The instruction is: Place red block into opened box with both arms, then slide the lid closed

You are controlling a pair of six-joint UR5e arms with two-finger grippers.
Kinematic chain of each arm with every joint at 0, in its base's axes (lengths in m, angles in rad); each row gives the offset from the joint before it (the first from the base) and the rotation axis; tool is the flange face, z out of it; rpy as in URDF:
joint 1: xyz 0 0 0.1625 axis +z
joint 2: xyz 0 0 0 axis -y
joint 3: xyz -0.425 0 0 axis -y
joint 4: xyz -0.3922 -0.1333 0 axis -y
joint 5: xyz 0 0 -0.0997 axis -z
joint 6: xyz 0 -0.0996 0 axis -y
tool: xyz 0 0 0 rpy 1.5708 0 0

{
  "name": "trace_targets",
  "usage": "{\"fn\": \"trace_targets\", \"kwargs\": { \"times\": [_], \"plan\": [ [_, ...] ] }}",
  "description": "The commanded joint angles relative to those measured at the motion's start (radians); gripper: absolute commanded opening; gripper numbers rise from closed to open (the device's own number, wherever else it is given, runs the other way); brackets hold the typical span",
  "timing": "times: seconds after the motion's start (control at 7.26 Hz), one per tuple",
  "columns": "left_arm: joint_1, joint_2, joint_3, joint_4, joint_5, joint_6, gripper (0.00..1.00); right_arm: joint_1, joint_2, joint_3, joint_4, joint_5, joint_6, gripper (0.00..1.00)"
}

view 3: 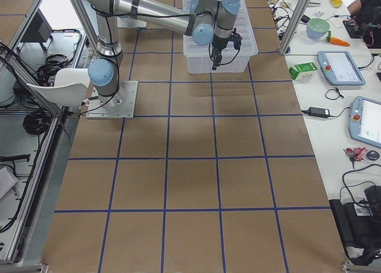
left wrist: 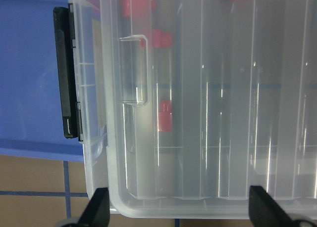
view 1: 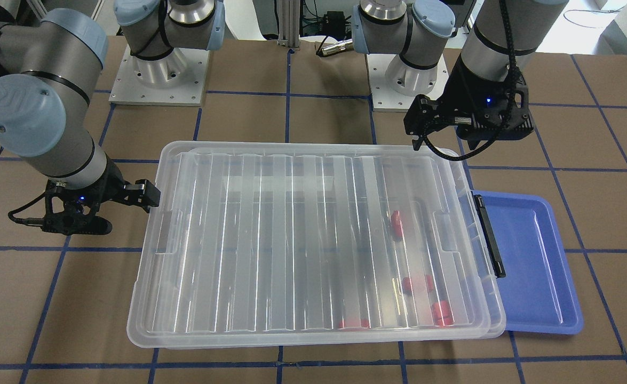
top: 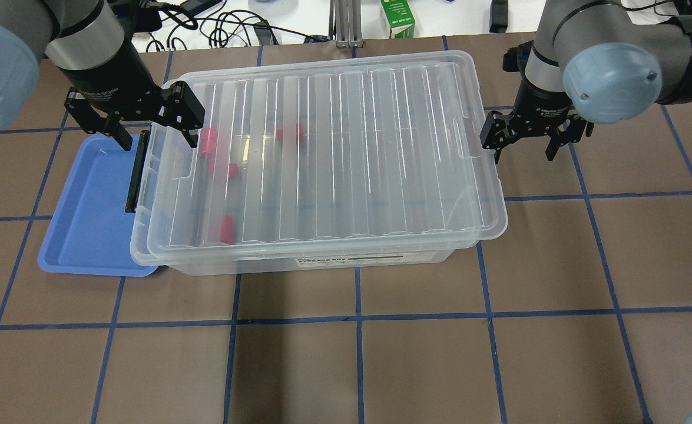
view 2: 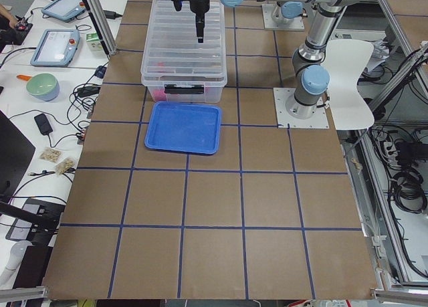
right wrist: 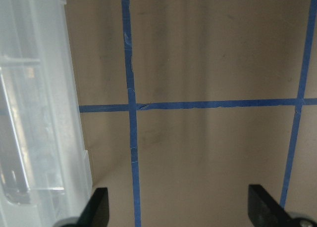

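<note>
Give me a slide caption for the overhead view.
Clear ribbed lid lies over the box, red blocks inside; left gripper and right gripper, both open, at its short ends; blue tray beside.

Robot lab: arms (view 3: 155, 12) bolted to a tape-gridded table (view 2: 214, 207) inside aluminium rails (top: 341, 23), with teach pendants (view 3: 340, 68), cables (top: 222, 26) and a charger (view 3: 321, 112) on white benches (view 3: 333, 136) alongside.

The table (top: 357, 365) is covered in brown and crossed by a grid of blue tape lines (top: 416, 317). The box (top: 322, 268) and lid (top: 351, 147) are made of clear plastic, the lid being patterned with parallel ribs. Red blocks (top: 226, 228) are seen through it. The latch (top: 135, 174) is coloured black, the tray (top: 89, 224) blue. The arms (top: 95, 35) are finished in silver-grey with light blue caps (top: 608, 79); the left gripper (top: 158, 140) and right gripper (top: 522, 154) are coloured black
</note>
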Motion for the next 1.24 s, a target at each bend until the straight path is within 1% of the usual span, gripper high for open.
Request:
{"fn": "trace_targets", "kwargs": {
  "times": [0.0,0.14,0.28,0.41,0.55,0.69,0.83,0.96,1.1],
  "plan": [
    [0.000,0.000,0.001,0.000,0.000,-0.001,1.00,0.000,-0.024,-0.063,0.018,-0.004,0.000,1.00],
    [0.000,0.000,0.001,0.000,0.000,-0.001,1.00,0.000,-0.074,-0.103,0.121,-0.004,0.003,1.00],
    [0.000,0.003,0.001,0.000,0.000,-0.001,1.00,0.000,-0.152,-0.120,0.206,-0.001,0.000,1.00],
    [0.000,0.003,0.001,0.000,0.000,-0.001,1.00,0.000,-0.222,-0.111,0.266,0.020,0.002,1.00],
    [0.000,0.000,0.001,0.000,0.000,-0.003,1.00,0.002,-0.262,-0.118,0.276,0.068,0.002,1.00],
    [0.000,0.004,0.001,0.000,0.000,-0.001,1.00,0.003,-0.270,-0.117,0.279,0.111,0.002,1.00],
    [0.000,0.004,0.001,0.000,0.000,-0.001,1.00,0.026,-0.271,-0.114,0.281,0.108,0.002,1.00],
    [0.000,0.003,0.001,0.000,0.000,-0.001,1.00,0.075,-0.265,-0.108,0.279,0.094,0.005,1.00],
    [0.000,0.003,0.001,0.000,0.000,-0.003,1.00,0.092,-0.261,-0.106,0.262,0.091,0.005,1.00]
  ]
}}
